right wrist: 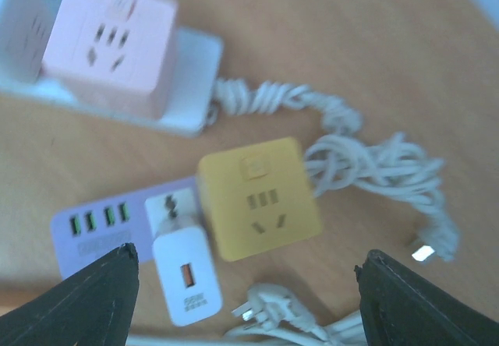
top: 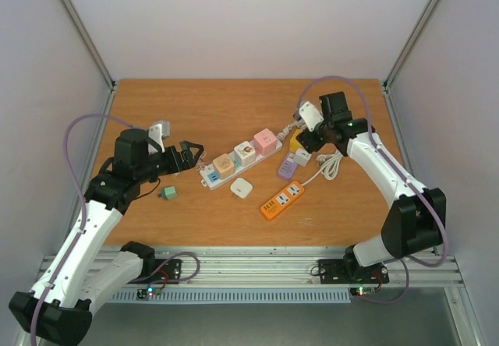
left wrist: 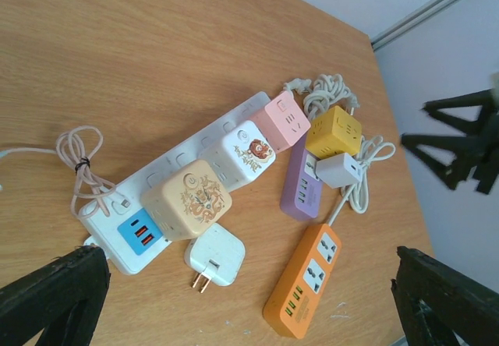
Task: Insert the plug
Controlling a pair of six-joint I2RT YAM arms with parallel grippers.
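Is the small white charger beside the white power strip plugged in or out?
Out. The white charger lies loose on the table, its two prongs bare, beside the power strip.

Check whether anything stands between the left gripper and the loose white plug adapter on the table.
Nothing visible does. The open left gripper hovers with the white plug adapter in clear sight; the beige cube socket sits close beside it.

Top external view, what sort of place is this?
Probably a robot lab test cell: a wooden table boxed in by plain white panels, with an orange power strip and cube adapters laid out between robot arms.
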